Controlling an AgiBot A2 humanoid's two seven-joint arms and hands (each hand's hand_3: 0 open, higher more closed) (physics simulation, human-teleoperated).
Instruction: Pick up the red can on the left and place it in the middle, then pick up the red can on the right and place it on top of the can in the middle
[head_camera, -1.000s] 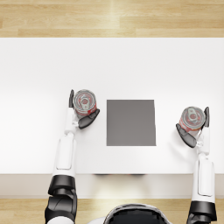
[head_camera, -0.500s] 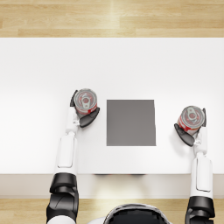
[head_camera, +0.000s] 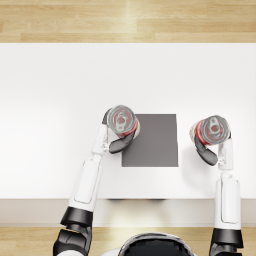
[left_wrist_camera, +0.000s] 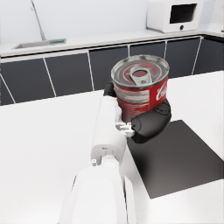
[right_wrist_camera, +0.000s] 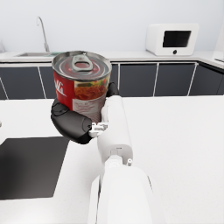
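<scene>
Left hand (head_camera: 120, 142) fingers clasp left can (head_camera: 121, 120) by side wall, frame centre, at left edge of dark mat (head_camera: 155, 142). Right hand (head_camera: 207, 150) grasps right can (head_camera: 212, 130), centre right; possibly lifted off desk (head_camera: 50, 100). Cans rigid, smooth, probably heavy: hold mid-wall.

Left robot hand (left_wrist_camera: 146, 124) grips red can (left_wrist_camera: 141, 89) above dark mat (left_wrist_camera: 179, 155).

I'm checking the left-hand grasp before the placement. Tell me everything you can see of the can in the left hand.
The left can is a short metal cylinder with a red printed label bearing white lettering, and a silvery ribbed lid with a pull tab. It stands upright, lid up. The left hand grips its side, dark fingers wrapped round the lower wall. In the head view it sits over the left edge of the dark mat.
</scene>
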